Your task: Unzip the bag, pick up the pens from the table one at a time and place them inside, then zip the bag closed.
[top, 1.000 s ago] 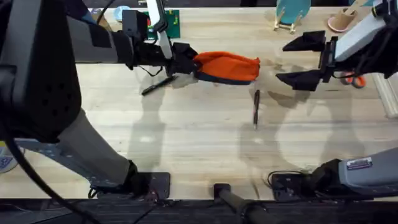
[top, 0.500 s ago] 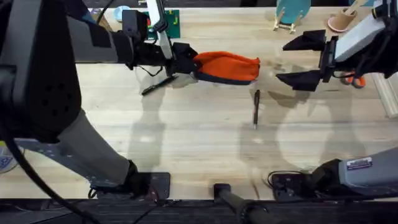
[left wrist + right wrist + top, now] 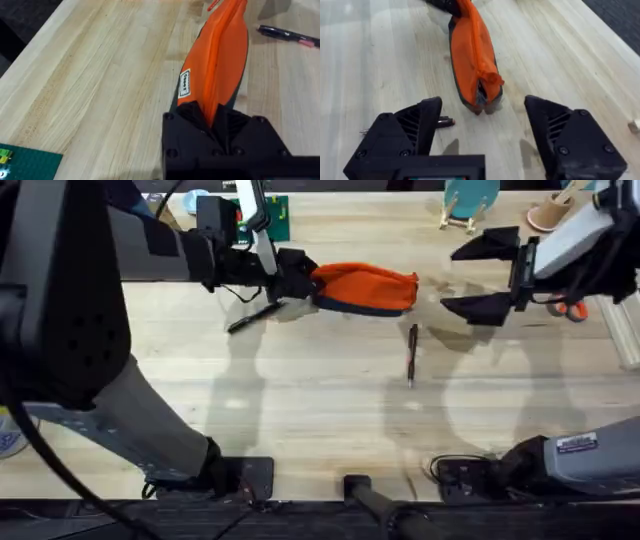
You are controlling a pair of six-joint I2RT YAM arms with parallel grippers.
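Note:
The orange bag (image 3: 365, 287) with its navy bottom strip lies at the back middle of the table (image 3: 300, 400). My left gripper (image 3: 298, 282) is shut on the bag's left end; in the left wrist view the fabric (image 3: 220, 55) is pinched between the black fingers (image 3: 190, 120). To the right of the bag's other end hovers my right gripper (image 3: 478, 276), open, and the bag (image 3: 472, 55) lies just ahead of its spread fingers (image 3: 415, 125). One black pen (image 3: 411, 353) lies in front of the bag's right end. The other pen (image 3: 253, 317) lies below the left gripper.
A green board (image 3: 275, 215) sits behind the left gripper. A blue stand (image 3: 468, 200) and a pinkish object (image 3: 548, 215) are at the back right. Orange scissor handles (image 3: 572, 308) show past the right gripper. Bare wood spreads across the table's front half.
My right gripper has edged slightly left toward the bag's end. The left gripper, the bag and both pens have not moved.

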